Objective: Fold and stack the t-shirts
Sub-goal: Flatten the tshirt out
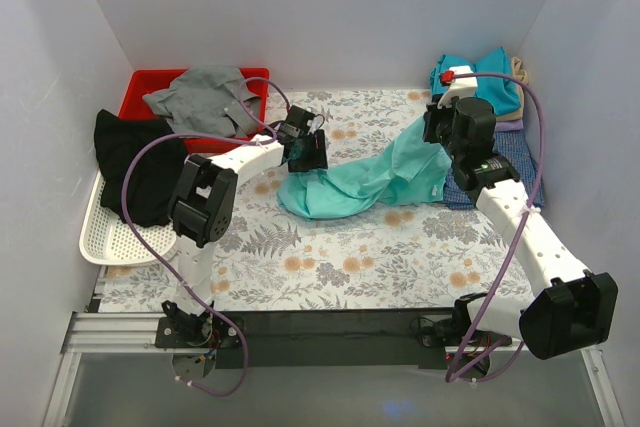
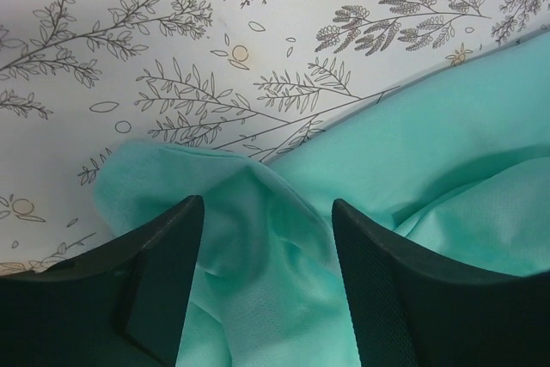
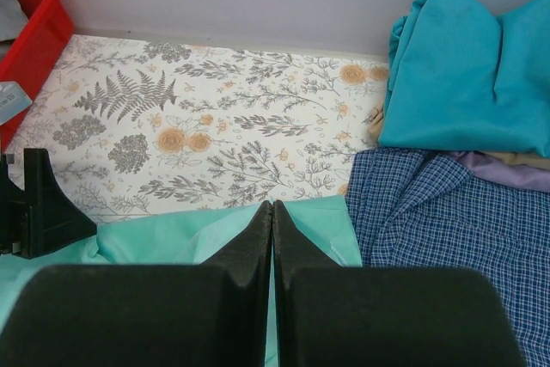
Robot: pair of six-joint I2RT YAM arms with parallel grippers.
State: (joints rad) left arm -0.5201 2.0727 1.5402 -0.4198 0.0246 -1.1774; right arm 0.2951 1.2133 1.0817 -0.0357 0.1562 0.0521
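A mint-green t-shirt [image 1: 365, 179] lies crumpled across the middle of the floral table, stretched between both arms. My left gripper [image 1: 305, 152] is at its left end, open; in the left wrist view its two fingers [image 2: 159, 272] straddle a raised fold of the mint-green shirt [image 2: 284, 264] without pinching it. My right gripper [image 1: 437, 132] is shut on the shirt's right edge, and the right wrist view shows cloth caught between the closed tips of the right gripper [image 3: 272, 206]. Other t-shirts are piled at the back right: teal-blue [image 3: 468, 75], blue check [image 3: 447, 212], lavender [image 3: 507, 169].
A red bin [image 1: 150, 87] at the back left holds a grey garment [image 1: 205, 97]. A black garment [image 1: 130, 162] is draped over a white perforated tray [image 1: 105, 237] at the left edge. White walls close in the table on three sides.
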